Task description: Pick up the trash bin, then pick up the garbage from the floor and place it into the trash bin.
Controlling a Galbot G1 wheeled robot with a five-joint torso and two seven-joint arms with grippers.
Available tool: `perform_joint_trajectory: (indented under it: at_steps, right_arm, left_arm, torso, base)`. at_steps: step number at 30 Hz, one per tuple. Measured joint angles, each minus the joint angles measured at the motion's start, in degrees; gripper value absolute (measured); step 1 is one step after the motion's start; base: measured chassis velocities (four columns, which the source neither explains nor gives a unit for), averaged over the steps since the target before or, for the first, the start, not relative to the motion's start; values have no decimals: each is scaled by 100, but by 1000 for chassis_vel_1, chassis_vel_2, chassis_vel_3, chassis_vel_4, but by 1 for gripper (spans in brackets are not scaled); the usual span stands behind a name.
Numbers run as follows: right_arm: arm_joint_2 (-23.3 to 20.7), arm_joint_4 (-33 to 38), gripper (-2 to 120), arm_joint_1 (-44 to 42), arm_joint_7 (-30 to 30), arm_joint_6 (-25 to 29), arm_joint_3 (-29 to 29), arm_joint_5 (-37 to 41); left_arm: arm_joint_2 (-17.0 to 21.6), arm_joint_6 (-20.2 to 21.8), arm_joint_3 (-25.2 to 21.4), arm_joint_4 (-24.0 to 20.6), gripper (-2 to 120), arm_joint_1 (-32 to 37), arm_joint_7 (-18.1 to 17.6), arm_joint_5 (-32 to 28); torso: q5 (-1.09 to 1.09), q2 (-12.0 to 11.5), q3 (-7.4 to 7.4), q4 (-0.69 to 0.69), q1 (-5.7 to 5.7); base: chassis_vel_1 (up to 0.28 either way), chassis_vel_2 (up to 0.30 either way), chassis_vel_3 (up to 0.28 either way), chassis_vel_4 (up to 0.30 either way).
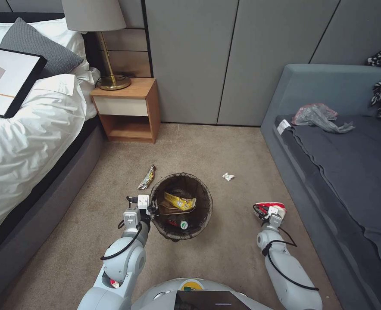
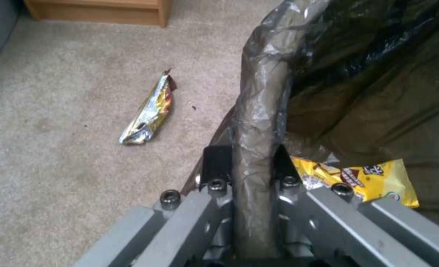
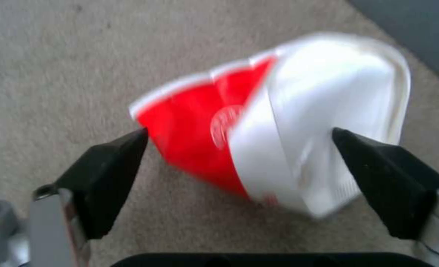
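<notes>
The trash bin (image 1: 204,190), lined with a dark bag, stands on the carpet in front of me. My left gripper (image 1: 153,208) is shut on its bag-covered rim (image 2: 259,92), one finger inside and one outside (image 2: 249,155). Inside lie a yellow wrapper (image 1: 179,201) (image 2: 358,178) and a bottle with a green cap (image 1: 183,224). My right gripper (image 1: 271,211) is low at the floor, open (image 3: 239,135), with a crushed red-and-white paper cup (image 3: 328,111) between its fingers. A shiny snack wrapper (image 1: 146,177) (image 2: 150,111) and a white wad (image 1: 228,176) lie on the carpet beyond the bin.
A bed (image 1: 26,129) runs along the left, with a wooden nightstand (image 1: 128,110) and lamp beside it. A grey sofa (image 1: 350,163) runs along the right, close to the right arm, with a plastic bag (image 1: 317,115) on it. Open carpet lies between them.
</notes>
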Motion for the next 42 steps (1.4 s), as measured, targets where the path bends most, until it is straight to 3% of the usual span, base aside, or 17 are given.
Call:
perform_joint_trajectory:
  at_steps: [5,13,26,42]
  right_arm:
    - [15,-588,68,267,-153,144,-22,-97]
    - [-5,-699,40,299,-287,278,29,-123]
    - [-52,-603,14,232,-388,475,74,-268]
    - [-40,-491,12,233,-402,674,61,-344]
  left_arm:
    - [-13,-4,-3,-1,2,7,-2,4]
    - [2,-8,-18,-8,2,5,-4,-4]
    - [1,-10,-5,-9,2,-1,-6,-5]
    - [19,-12,-26,-37,2,10,-5,-1]
  torso:
    - [0,0,0,0,0]
    - [-3,0,0,-2,0]
    - [2,0,0,0,0]
    - [0,0,0,0,0]
  base:
    - [0,0,0,0]
    - [0,0,0,0]
    - [0,0,0,0]
    - [0,0,0,0]
